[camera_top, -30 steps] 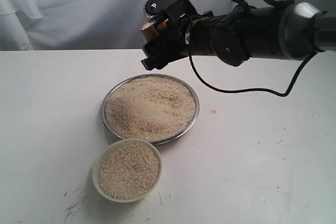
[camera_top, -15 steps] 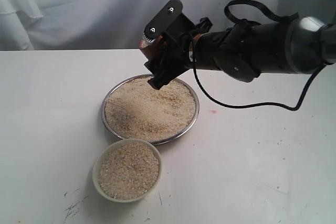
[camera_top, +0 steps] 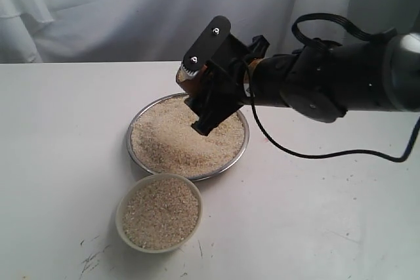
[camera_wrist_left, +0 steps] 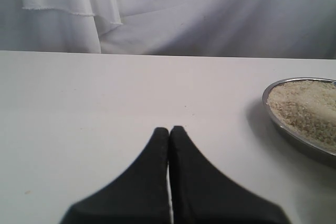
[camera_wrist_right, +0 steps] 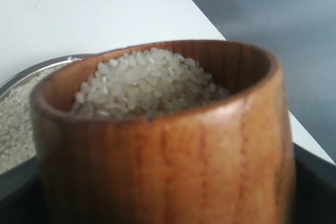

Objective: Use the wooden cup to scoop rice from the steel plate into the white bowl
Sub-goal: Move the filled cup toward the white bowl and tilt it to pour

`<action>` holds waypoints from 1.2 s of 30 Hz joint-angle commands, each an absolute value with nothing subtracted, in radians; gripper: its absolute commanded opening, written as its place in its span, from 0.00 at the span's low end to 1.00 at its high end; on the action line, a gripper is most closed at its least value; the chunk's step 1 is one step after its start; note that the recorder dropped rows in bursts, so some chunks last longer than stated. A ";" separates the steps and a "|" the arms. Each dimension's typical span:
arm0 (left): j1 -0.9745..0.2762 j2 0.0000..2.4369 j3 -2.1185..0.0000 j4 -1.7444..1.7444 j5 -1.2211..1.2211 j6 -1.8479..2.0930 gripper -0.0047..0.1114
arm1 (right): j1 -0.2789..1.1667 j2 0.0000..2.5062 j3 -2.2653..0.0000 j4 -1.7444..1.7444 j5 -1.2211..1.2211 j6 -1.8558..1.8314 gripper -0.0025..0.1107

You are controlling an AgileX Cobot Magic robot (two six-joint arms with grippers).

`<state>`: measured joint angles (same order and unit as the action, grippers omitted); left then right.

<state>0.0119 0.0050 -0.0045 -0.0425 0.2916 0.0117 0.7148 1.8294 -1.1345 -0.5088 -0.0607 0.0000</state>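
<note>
Rice (camera_wrist_right: 147, 80) fills the cup (camera_wrist_right: 163, 150) to the top. The right gripper (camera_top: 197, 93) squeezes the cup and holds it over the far side of the plate (camera_top: 129, 143). The left gripper (camera_wrist_left: 169, 131) is closed on nothing, well away from the plate. The bowl (camera_top: 120, 218) is nearly full (not much room left). If the cup tips too soon or pours too fast, grains could spill onto the table (camera_top: 315, 214).
</note>
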 commanded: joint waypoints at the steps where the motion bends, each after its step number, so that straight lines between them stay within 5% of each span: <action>1: 0.010 0.000 0.000 -0.043 0.285 0.009 0.04 | 0.721 1.755 -1.049 -0.525 -0.120 -0.014 0.02; 36: 0.010 0.000 0.000 -0.043 0.285 0.009 0.04 | 0.919 1.713 -0.969 -0.600 0.163 -0.114 0.02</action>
<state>0.0119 0.0050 -0.0045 -0.0425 0.2916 0.0117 0.9103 1.7331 -0.9708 -0.6040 0.1592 -0.0945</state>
